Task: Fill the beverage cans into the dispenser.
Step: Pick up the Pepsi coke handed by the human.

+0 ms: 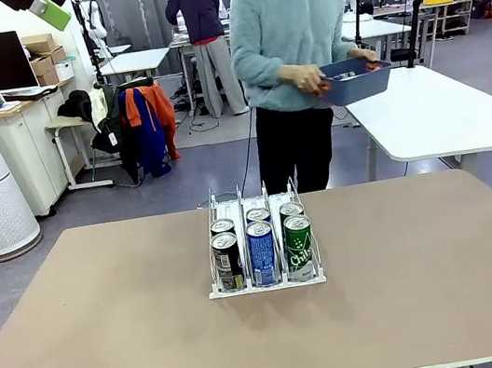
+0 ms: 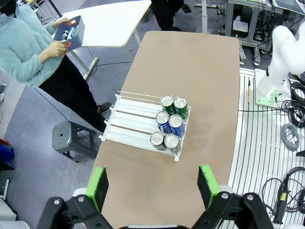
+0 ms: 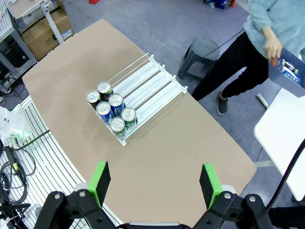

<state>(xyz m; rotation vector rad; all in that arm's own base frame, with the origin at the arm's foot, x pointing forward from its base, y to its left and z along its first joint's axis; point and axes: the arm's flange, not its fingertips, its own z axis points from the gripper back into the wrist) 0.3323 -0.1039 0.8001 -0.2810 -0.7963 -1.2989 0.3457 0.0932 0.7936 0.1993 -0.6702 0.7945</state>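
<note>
Overhead, left gripper [image 2: 152, 176] and right gripper [image 3: 155, 174] spread wide, both empty, six beverage cans [image 1: 262, 243] at dispenser [image 2: 131, 125] front

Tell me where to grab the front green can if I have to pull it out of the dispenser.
Take the front green can by its upper body just under the silver top, coming straight down. It stands upright, with the blue can close beside it, a second green can behind and the dispenser's lip in front, so probably only its top is free.
</note>
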